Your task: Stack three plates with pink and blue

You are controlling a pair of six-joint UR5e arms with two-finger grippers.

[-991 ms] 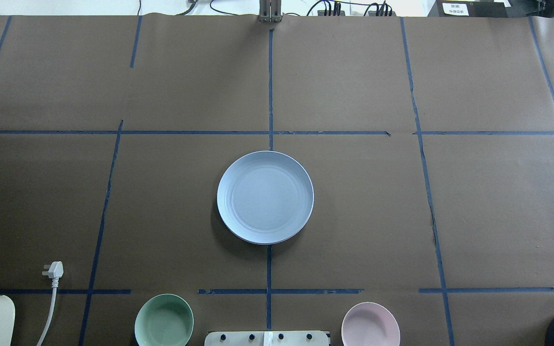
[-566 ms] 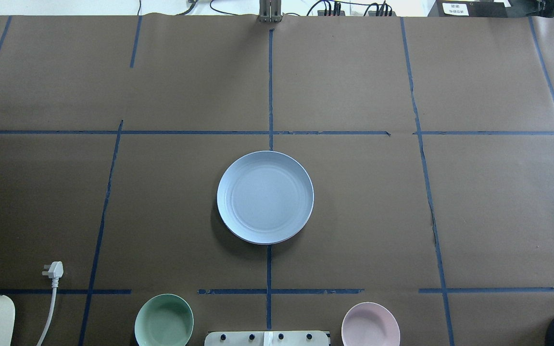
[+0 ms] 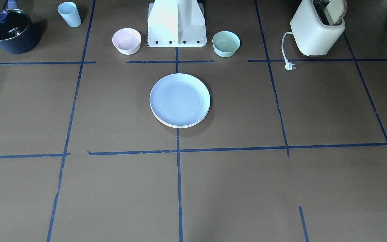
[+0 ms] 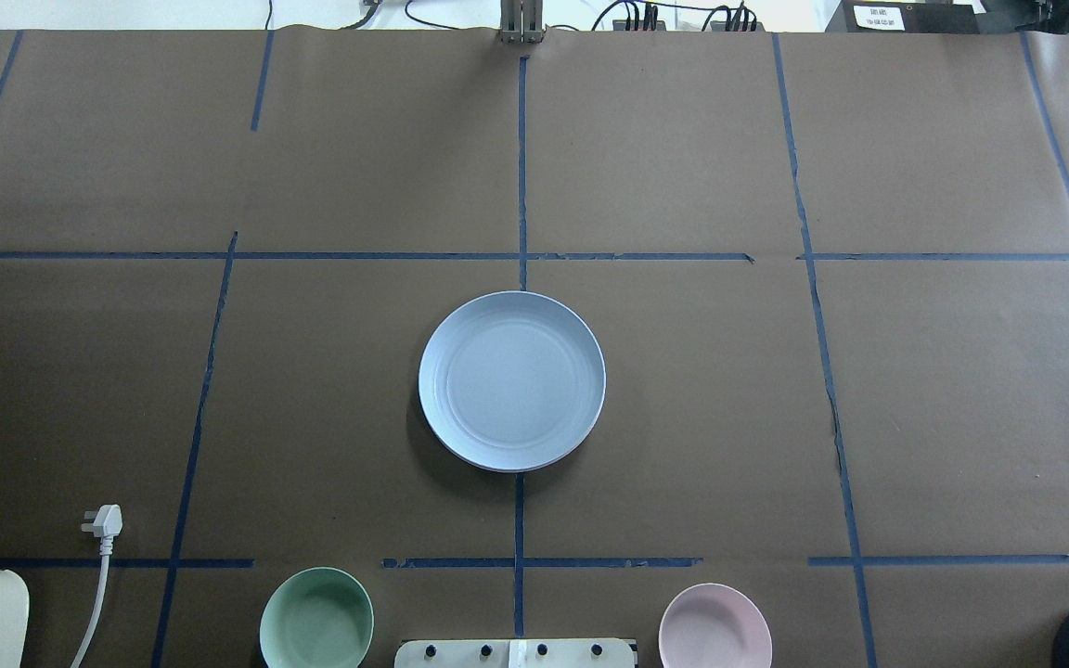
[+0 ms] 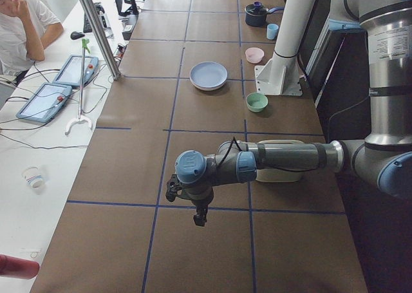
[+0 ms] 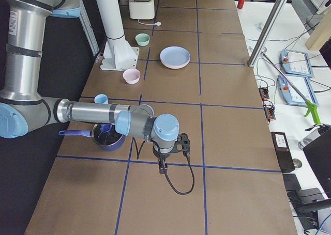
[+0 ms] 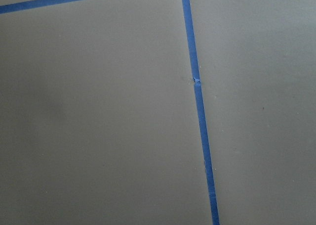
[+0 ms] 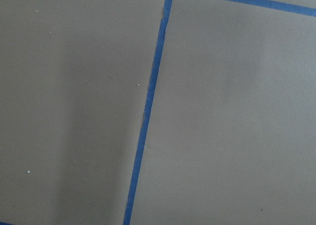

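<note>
The pale blue plate (image 4: 511, 380) lies on top of a stack at the table's middle; it also shows in the front view (image 3: 179, 100). Only thin pale rims of plates under it (image 3: 180, 126) show at the stack's edge; I cannot tell their colours for sure. Both arms are far from the stack, out over the table's ends. My left gripper (image 5: 200, 219) and my right gripper (image 6: 163, 168) show only in the side views, pointing down above bare paper; I cannot tell if they are open or shut. The wrist views show only brown paper and blue tape.
A mint bowl (image 4: 316, 619) and a small pink bowl (image 4: 714, 627) flank the robot base (image 3: 176, 25). A toaster (image 3: 316, 30) with its loose plug (image 4: 104, 521), a dark pot (image 3: 10, 31) and a pale blue cup (image 3: 69, 14) stand along the robot's side.
</note>
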